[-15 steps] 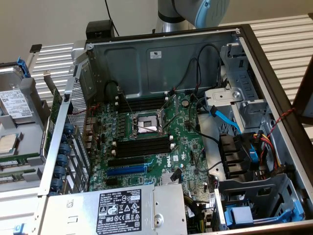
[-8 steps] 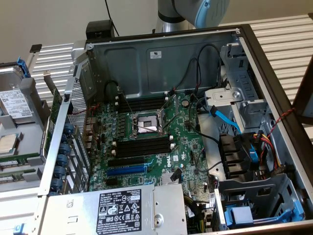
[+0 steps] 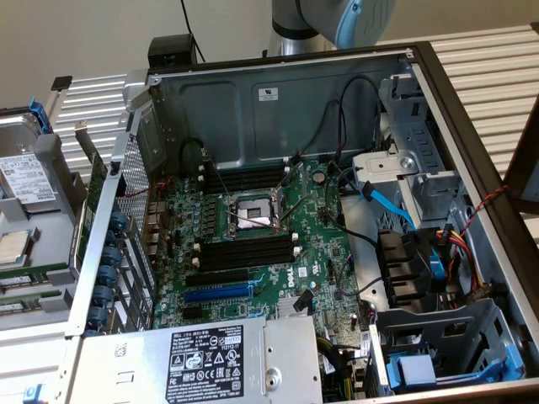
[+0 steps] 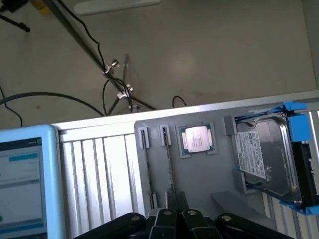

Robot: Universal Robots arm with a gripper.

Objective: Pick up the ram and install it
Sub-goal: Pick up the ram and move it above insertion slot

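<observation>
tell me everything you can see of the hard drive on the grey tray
The hard drive is a silver metal box with a white printed label facing up. A blue plastic bracket wraps its edges. It rests in a recess of the grey tray, beside the processor chip but apart from it.

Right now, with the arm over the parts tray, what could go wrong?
The end effector is shut close to the thin ram; it could knock it toward the processor. In the case, cables hang near the black slots, beside the open socket, and could snag.
</observation>
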